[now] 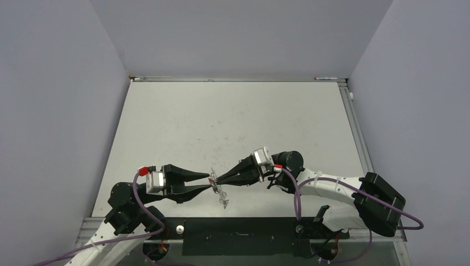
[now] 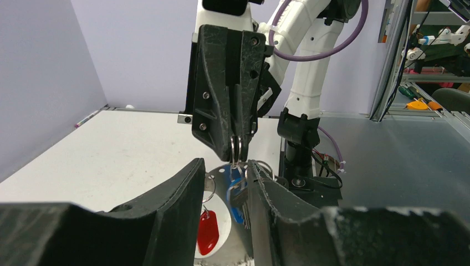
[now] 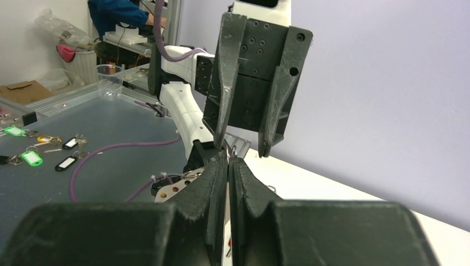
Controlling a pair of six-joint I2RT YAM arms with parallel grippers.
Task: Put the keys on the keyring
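From above, shows the left gripper (image 1: 209,183) and right gripper (image 1: 215,180) tip to tip by the middle of the near edge of the table (image 1: 233,116), the keyring (image 1: 222,198) dangling just beneath as a faint wire tangle. Gives a bit of red at the tips, the left jaws parted and the right jaws shut. From the left wrist, reveals the right gripper clenched on one small wire loop at the hoop's top. Shows the left fingers (image 2: 183,199) spread and released, the blue key (image 2: 237,193) and, lower left, the red key (image 2: 208,233) hanging in the gap. From the right wrist, confirms own fingers (image 3: 213,183) pressed together and the facing left jaws parted. Hides both keys, but adds tagged keys (image 3: 32,158) on a dark bench (image 3: 111,122) off the worktop.
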